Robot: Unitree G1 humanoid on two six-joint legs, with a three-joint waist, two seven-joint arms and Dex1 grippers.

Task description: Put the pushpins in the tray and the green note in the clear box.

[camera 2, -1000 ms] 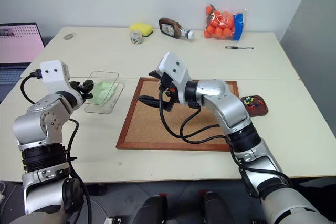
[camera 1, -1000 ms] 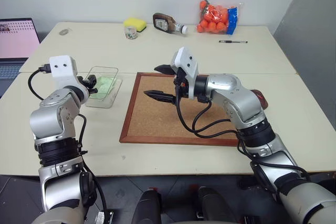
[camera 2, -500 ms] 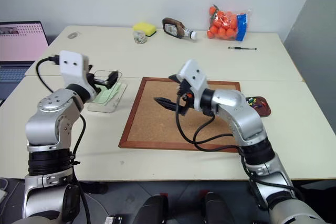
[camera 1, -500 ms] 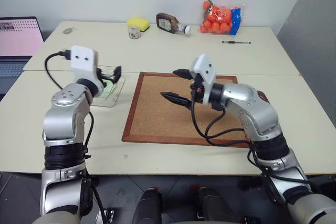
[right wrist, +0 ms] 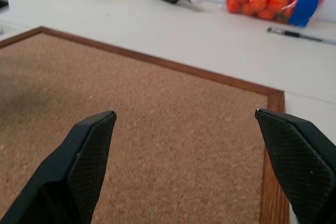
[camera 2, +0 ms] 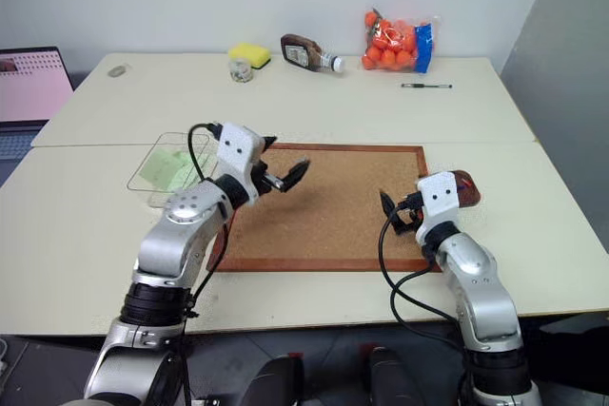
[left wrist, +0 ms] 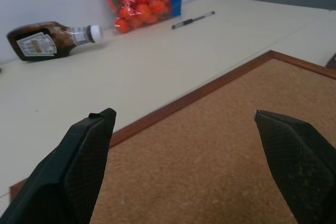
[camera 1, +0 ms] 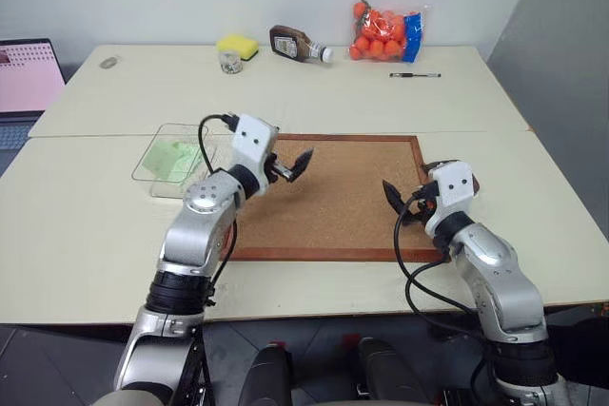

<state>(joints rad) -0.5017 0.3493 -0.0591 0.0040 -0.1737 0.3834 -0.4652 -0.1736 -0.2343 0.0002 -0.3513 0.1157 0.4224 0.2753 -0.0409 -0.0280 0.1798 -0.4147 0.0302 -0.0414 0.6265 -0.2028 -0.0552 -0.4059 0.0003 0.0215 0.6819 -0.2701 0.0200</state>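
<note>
Over the cork board (camera 1: pixel 333 192) both my grippers, left (camera 1: pixel 290 166) and right (camera 1: pixel 400 199), hang spread wide, gripping nothing.

My left arm reaches in from the left, elbow bent, its white wrist raised and the left gripper (camera 1: pixel 292 166) aimed level toward the right, black fingers (left wrist: pixel 86 161) spread wide and empty. My right arm rises from the lower right, forearm angled up, the right gripper (camera 1: pixel 400 204) pointing ahead, its fingers (right wrist: pixel 89 153) likewise parted with nothing between them.
</note>
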